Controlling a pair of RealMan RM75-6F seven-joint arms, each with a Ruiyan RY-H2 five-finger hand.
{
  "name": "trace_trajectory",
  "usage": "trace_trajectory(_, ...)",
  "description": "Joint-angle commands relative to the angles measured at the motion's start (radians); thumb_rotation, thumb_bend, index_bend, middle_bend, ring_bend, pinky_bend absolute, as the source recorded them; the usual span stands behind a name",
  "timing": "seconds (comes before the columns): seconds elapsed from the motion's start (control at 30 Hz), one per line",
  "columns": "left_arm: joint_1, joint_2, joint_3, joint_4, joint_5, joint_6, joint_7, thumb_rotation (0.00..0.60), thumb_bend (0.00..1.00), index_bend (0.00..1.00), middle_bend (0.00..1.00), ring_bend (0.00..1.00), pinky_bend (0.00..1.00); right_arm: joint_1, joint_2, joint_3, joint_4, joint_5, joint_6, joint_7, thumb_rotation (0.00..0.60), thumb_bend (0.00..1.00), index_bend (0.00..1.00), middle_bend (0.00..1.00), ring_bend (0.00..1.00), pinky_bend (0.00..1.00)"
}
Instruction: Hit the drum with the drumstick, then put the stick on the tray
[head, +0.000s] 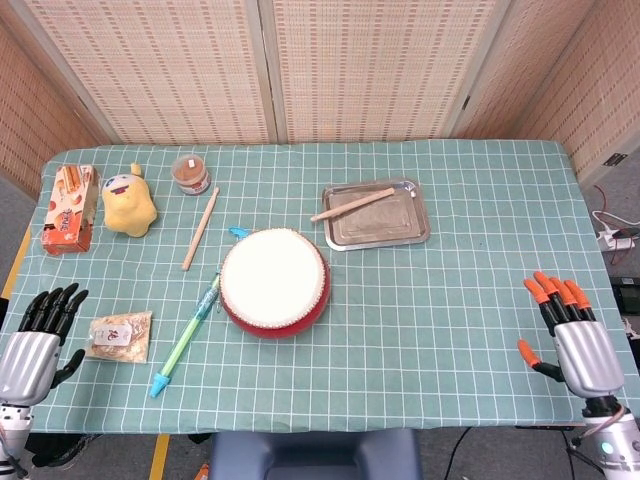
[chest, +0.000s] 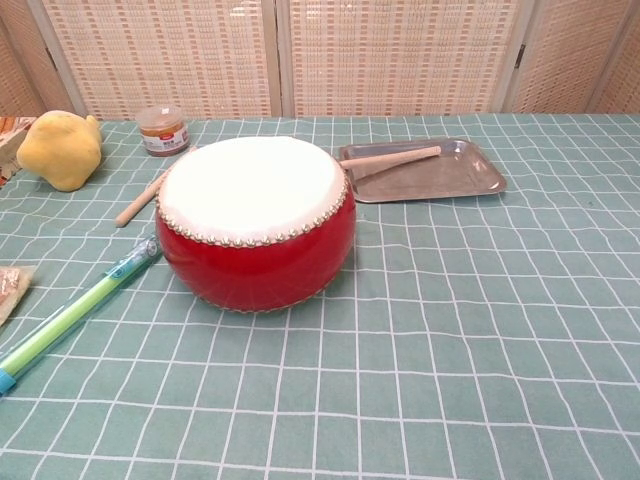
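One drum (head: 274, 281), one metal tray (head: 400, 227), two wooden drumsticks: one (head: 352, 204) on the tray, one (head: 200, 228) on the desk (head: 450, 310). One yellow plush toy (head: 129, 200), one small jar (head: 190, 174), one snack box (head: 70, 208), one snack packet (head: 118, 336), one green bubble wand. Two hands: left hand (head: 30, 345), right hand (head: 575, 340).

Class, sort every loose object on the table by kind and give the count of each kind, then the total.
Drums: 1
Trays: 1
Wooden sticks: 2
Bubble wands: 1
Jars: 1
Plush toys: 1
Snack boxes: 1
Snack packets: 1
Total: 9
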Motion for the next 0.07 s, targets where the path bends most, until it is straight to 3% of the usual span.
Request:
trace_trajectory(0.03, 0.000, 0.001, 0.001, 0.000, 0.003, 0.002, 0.000, 0.600, 0.25, 0.03, 0.00, 0.00, 0.00, -0.024, 0.005, -0.004, -0.013, -0.024, 0.025, -0.022, 0.600, 0.33, 0.00, 0.00, 0.00, 0.00)
trace_trajectory(0.07, 0.000, 0.001, 0.002, 0.001, 0.003, 0.003, -0.002, 0.600, 0.25, 0.03, 0.00, 0.00, 0.00, -0.028, 0.004, -0.002, -0.015, -0.028, 0.030, -0.027, 0.600, 0.33, 0.00, 0.00, 0.00, 0.00)
